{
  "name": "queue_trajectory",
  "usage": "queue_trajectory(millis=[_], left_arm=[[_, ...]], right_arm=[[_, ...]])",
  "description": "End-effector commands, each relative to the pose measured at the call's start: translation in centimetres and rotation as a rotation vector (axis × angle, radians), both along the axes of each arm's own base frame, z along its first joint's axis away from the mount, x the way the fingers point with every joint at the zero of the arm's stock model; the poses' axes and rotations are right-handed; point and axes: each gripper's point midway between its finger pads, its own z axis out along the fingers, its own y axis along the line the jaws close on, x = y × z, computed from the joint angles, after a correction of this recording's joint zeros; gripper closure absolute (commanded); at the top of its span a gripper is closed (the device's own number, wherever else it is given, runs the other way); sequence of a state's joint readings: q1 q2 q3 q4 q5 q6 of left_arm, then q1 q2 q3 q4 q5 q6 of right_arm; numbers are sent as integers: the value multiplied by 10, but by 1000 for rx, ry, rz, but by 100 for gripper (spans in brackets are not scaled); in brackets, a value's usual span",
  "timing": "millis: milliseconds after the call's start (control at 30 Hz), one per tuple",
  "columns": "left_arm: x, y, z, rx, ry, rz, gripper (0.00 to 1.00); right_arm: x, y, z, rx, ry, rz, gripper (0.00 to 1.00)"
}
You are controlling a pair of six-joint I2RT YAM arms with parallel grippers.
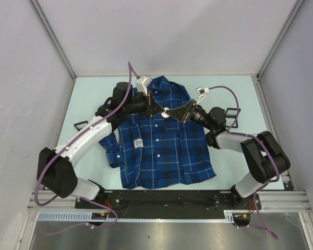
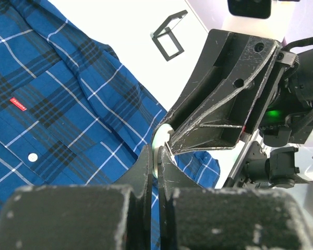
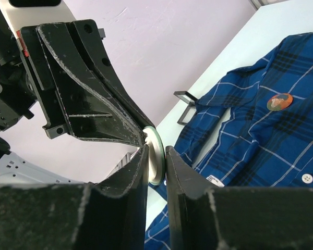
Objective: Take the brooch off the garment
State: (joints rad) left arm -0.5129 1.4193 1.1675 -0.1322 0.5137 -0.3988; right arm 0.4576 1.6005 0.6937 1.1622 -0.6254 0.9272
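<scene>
The garment (image 1: 161, 151), a dark blue plaid shirt, lies flat on the table; it also shows in the left wrist view (image 2: 68, 94) and the right wrist view (image 3: 261, 140). A white round brooch (image 1: 167, 112) with a green rim is held in the air above the shirt's chest. My left gripper (image 1: 160, 110) is shut on its edge (image 2: 157, 148). My right gripper (image 1: 175, 113) is part open around the same disc (image 3: 156, 153) from the other side. A second round orange badge (image 3: 279, 101) sits on the shirt.
Black wire frames lie on the table left (image 1: 81, 125) and right (image 1: 230, 112) of the shirt. The shirt has a white tag (image 1: 138, 142) and a small red label (image 2: 17, 103). Grey enclosure walls stand on three sides.
</scene>
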Motion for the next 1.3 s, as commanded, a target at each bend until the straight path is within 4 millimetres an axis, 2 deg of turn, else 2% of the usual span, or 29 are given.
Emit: queue_trajectory(millis=[0, 200, 333, 600, 667, 733, 933, 1067, 1267], left_arm=[[-7, -6, 38, -43, -94, -36, 100], [-2, 0, 34, -15, -96, 3, 100], [1, 2, 32, -1, -97, 15, 100], [-4, -2, 37, -20, -105, -8, 100], [-4, -2, 37, -21, -107, -10, 100], [-6, -3, 38, -24, -109, -17, 100], [-6, -4, 38, -19, -114, -17, 100], [-6, -3, 38, -14, -118, -13, 100], [-5, -2, 39, -7, -126, -5, 100]], right_arm=[[-7, 8, 29, 21, -93, 27, 77], [-11, 0, 38, 48, -88, 28, 61], [-12, 1, 41, 65, -84, 39, 57], [-12, 3, 39, 68, -85, 36, 60], [-11, 3, 38, 59, -87, 30, 66], [-10, 4, 38, 63, -87, 30, 69], [-11, 6, 38, 61, -84, 31, 58], [-11, 7, 38, 53, -89, 28, 58], [-9, 7, 33, 38, -85, 34, 63]])
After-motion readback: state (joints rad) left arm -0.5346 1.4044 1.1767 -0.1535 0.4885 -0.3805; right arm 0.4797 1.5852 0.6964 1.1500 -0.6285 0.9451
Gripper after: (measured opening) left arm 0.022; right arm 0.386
